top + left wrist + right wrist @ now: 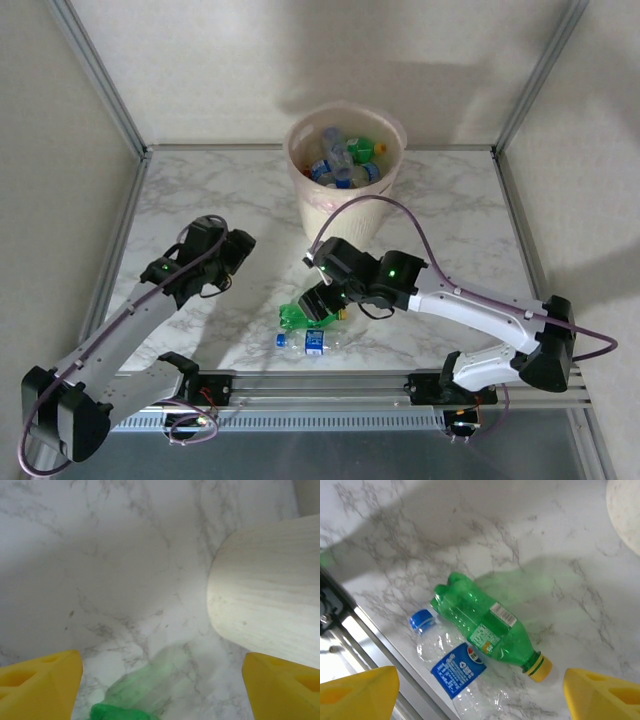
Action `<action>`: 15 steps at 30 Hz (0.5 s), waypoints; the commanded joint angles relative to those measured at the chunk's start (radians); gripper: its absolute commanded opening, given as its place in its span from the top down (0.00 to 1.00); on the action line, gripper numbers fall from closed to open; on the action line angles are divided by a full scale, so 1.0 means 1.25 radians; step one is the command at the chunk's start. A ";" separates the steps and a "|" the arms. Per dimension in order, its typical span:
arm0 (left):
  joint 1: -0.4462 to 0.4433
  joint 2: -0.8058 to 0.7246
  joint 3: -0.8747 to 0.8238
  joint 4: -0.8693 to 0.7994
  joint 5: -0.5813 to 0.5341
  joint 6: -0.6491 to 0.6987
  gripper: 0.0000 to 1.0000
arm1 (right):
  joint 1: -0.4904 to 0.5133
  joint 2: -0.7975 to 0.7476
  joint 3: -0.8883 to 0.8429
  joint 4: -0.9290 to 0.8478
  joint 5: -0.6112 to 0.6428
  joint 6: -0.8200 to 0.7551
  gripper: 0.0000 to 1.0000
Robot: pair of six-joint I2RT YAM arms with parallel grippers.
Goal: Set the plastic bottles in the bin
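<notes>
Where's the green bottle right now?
In the top view, the green bottle lies on its side near the front middle of the table, just under the right gripper, beside the clear blue-labelled bottle.

Looks like a robotics lab test cell, not anybody's home. A left arm (120, 335) and a right arm (480, 310) are bolted to an aluminium rail (330, 400) at the edge of a marble-print tabletop (200, 200). Plain pale panels (300, 60) on metal corner posts (102, 80) box it in. It might sit inside a bigger workshop, can't tell.
</notes>
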 commanded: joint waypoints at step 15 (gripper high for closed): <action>-0.037 -0.007 -0.055 -0.004 -0.003 -0.050 0.17 | 0.027 0.104 -0.076 0.075 0.025 -0.032 0.13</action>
